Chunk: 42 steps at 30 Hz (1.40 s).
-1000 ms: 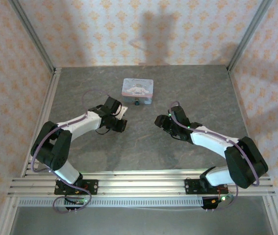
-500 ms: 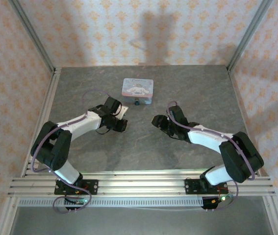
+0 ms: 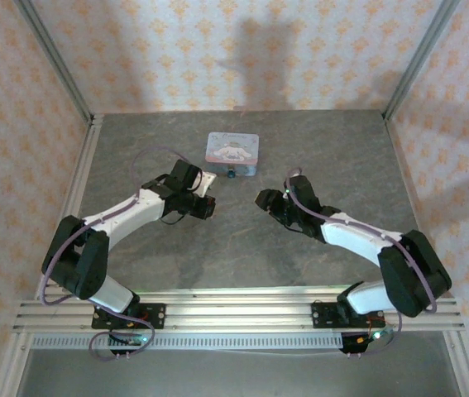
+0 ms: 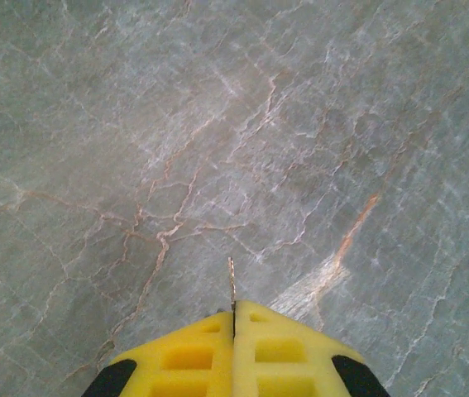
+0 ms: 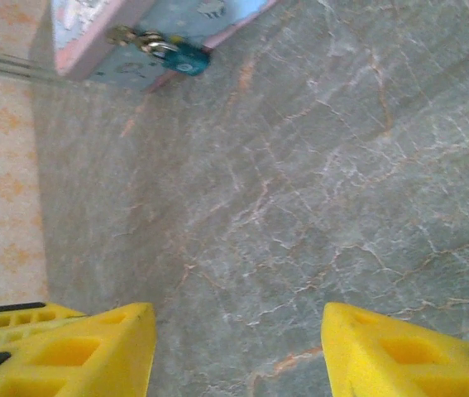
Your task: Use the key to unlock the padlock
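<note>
Holding the key (image 4: 232,279) edge-on, the left end effector (image 4: 234,311) has its yellow fingers pressed together on the thin metal blade. The blade tip projects forward past the fingertips, and we judge that this grip leaves the working end free for insertion.

The teal padlock (image 5: 186,58) hangs from a brass-coloured hasp on the near wall of the pastel tin (image 5: 102,45). The tin sits at the far centre of the tabletop (image 3: 342,149). The lock body faces the arms, so the tin serves as its anchor.

The right end effector (image 5: 238,331) has its fingers apart with nothing between them. It is aimed toward the padlock from the near right. We judge it is placed to steady the lock body while the key is presented from the near left. Both end effectors are apart from the padlock.

We note a white cartoon character printed on the tin lid. We can make out no legible writing or brand mark on the tin, padlock or key.
</note>
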Motion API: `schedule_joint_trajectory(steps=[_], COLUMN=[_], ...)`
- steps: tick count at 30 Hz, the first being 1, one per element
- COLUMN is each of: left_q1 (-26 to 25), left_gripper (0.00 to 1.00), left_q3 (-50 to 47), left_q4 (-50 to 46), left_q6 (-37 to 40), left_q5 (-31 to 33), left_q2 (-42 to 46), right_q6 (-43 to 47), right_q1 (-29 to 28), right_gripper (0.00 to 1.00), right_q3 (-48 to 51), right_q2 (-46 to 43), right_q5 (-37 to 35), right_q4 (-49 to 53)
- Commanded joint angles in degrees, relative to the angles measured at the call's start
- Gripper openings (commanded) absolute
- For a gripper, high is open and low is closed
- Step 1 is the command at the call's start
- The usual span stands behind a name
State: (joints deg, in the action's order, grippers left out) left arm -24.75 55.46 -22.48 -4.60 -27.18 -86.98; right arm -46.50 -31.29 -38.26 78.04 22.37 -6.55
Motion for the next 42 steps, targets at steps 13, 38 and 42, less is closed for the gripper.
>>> schedule_joint_trajectory(steps=[13, 38, 42], left_q1=[-0.28, -2.41, -2.38], left_gripper=[0.0, 0.0, 0.0], left_q3=[7.22, 14.5, 14.41], left_q4=[3.09, 7.72, 7.82], left_q6=[-6.32, -16.62, -16.77], left_q5=[-10.55, -26.78, -26.7], left_q2=[10.26, 7.75, 7.45], right_q6=[-6.7, -4.79, -4.05], right_q1=[0.71, 0.61, 0.48], right_gripper=[0.48, 0.37, 0.37], right_q3=[-2.35, -2.61, -2.78], right_q2=[-7.71, -12.9, -13.35], right_q5=[10.52, 17.49, 17.53], right_q4=[-15.07, -23.44, -22.29])
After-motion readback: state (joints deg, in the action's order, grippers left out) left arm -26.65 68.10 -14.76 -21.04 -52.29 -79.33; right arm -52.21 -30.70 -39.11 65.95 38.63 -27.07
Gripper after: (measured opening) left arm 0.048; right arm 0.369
